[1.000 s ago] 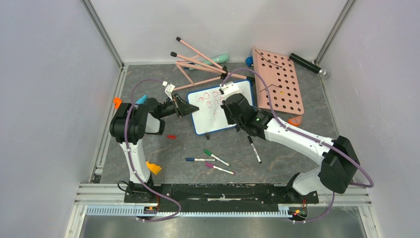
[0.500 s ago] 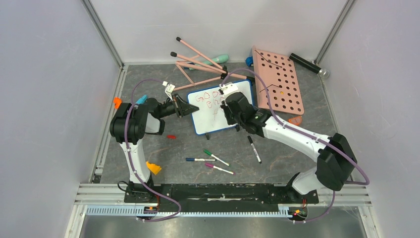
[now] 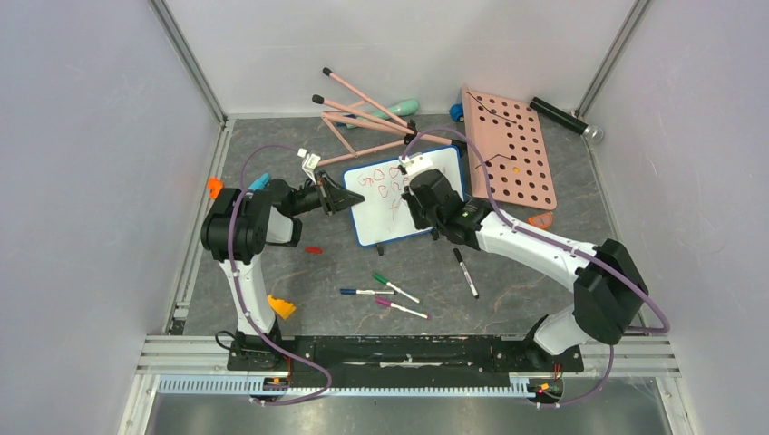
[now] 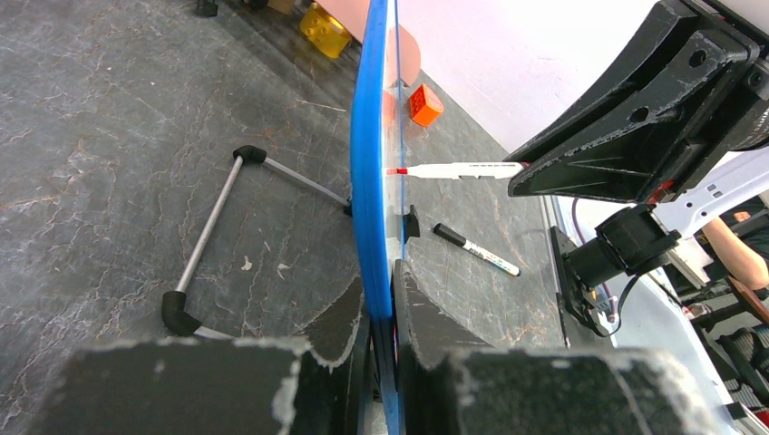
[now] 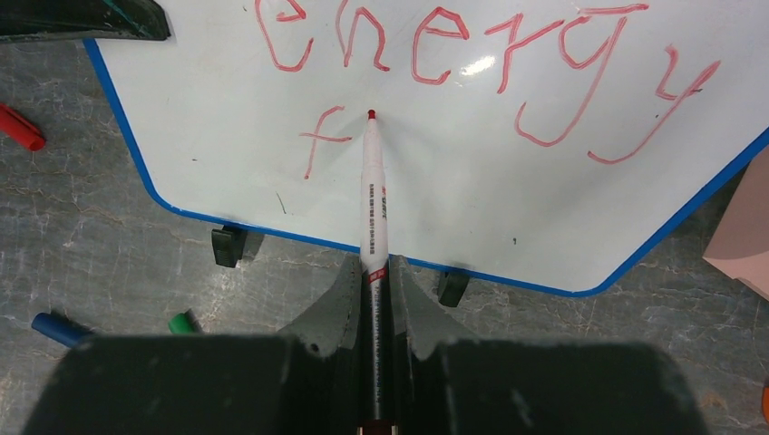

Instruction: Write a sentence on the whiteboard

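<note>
Right wrist view first: the right gripper (image 5: 376, 283) is clamped tight on a red marker (image 5: 373, 208), whose barrel runs straight up the middle of the frame. Its red tip is planted on the whiteboard (image 5: 227, 136), just to the right of a lone letter "f". Above that, along the top of the frame, the sentence (image 5: 472, 54) reads "energy" in red, and anything higher is cut off by the frame edge. Two little black feet peek out under the blue rim, low in the frame.

Over to the left wrist view, where the board is edge-on, its blue rim a vertical stripe through the centre. The left gripper (image 4: 381, 313) pinches that rim at bottom centre, jaws narrow, one finger on each face. The marker comes in level from the right and its tip meets the white face.

Overhead, the board sits just above the middle of the frame, between the two grippers: the left one at its left edge, the right one over its right half. A pink pegboard (image 3: 512, 154) lies at upper right, close by the board's corner. Below the board are loose pens: a black marker (image 3: 466, 272), a green marker (image 3: 395, 287), a blue marker (image 3: 365, 292) and a pink marker (image 3: 401, 308). A red cap (image 3: 314, 249) rests off the board's lower left.
</note>
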{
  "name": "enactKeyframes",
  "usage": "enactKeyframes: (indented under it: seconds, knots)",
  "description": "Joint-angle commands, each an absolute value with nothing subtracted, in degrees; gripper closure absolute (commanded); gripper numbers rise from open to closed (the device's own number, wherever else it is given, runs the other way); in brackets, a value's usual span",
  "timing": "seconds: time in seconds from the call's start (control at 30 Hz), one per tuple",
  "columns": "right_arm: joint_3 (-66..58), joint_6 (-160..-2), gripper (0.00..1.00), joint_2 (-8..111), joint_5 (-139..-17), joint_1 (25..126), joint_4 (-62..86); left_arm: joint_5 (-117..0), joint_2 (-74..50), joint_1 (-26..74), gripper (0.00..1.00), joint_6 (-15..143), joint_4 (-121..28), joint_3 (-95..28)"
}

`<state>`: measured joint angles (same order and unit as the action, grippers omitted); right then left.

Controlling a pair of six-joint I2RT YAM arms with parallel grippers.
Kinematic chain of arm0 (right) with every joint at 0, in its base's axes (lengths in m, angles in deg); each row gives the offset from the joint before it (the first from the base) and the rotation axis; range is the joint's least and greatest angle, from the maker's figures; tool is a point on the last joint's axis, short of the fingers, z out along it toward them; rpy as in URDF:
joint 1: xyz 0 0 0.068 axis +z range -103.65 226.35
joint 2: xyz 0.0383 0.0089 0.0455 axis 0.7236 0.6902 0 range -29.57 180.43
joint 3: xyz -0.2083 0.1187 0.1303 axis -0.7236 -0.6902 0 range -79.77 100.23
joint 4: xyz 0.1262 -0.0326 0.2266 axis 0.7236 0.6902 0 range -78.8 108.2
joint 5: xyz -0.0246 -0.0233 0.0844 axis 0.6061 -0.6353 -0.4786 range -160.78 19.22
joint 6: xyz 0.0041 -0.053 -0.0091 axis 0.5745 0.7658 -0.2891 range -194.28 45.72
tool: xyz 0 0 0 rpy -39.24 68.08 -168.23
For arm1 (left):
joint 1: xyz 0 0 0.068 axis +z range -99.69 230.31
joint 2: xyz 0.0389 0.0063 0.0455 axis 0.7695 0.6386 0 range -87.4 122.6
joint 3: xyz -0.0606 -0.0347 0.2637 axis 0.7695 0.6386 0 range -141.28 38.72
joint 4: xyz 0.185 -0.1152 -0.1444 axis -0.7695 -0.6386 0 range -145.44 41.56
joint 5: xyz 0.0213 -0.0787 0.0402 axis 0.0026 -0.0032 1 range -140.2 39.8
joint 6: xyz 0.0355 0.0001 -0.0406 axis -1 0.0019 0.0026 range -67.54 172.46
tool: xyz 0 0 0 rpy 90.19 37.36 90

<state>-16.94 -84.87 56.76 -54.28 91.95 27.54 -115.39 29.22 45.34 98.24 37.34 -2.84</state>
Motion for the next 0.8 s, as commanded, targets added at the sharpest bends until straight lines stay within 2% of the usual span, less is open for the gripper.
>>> enactKeyframes:
  seconds: [0.0,0.33,0.77]
  knots:
    - [-17.7,-84.7,1.00,57.0,-53.9,91.9,25.3,-116.5,29.5,45.2,0.98,92.5,40.8,-3.9]
    - [-25.1,-86.1,1.00,53.8,-57.3,92.0,23.3,-116.5,29.4,45.2,0.98,92.6,40.8,-4.0]
    - [-23.4,-84.3,1.00,49.2,-56.0,91.8,24.1,-116.6,29.4,45.1,0.98,92.5,40.8,-3.8]
